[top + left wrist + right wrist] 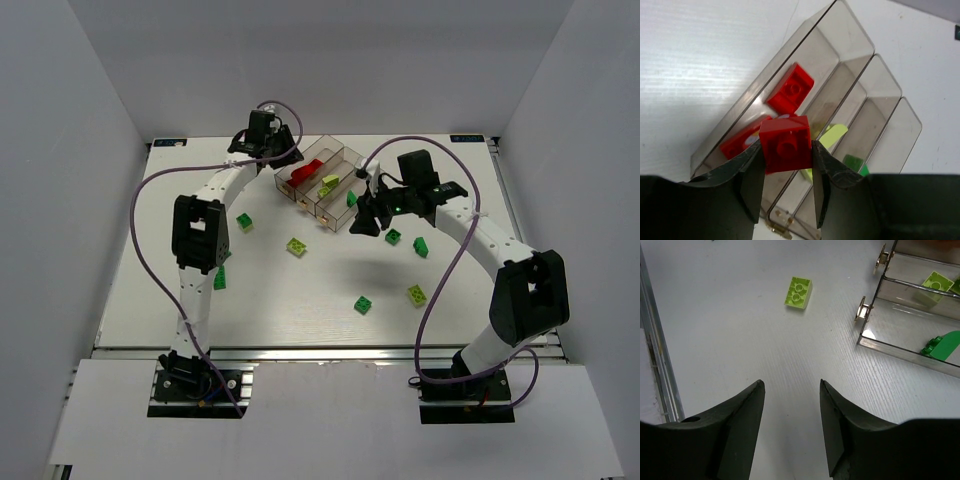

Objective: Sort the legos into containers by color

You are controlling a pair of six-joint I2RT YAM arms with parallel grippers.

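My left gripper (786, 145) is shut on a red lego (785, 160), held above the near end of the containers (855, 30), a clear smoky tray with three long compartments. Two more red legos (791, 92) lie in the left compartment. Two pale yellow-green legos lie in the middle one and a dark green lego (855, 164) in the right one. My right gripper (791, 382) is open and empty over bare table beside the containers (900, 352). A pale lego (798, 292) lies on the table ahead of it.
Loose legos are scattered on the white table (300, 300): green ones (244, 221) (219, 279) (364, 304) (395, 237) and pale ones (296, 246) (417, 294). A metal rail (655, 355) edges the table. White walls enclose the back and sides.
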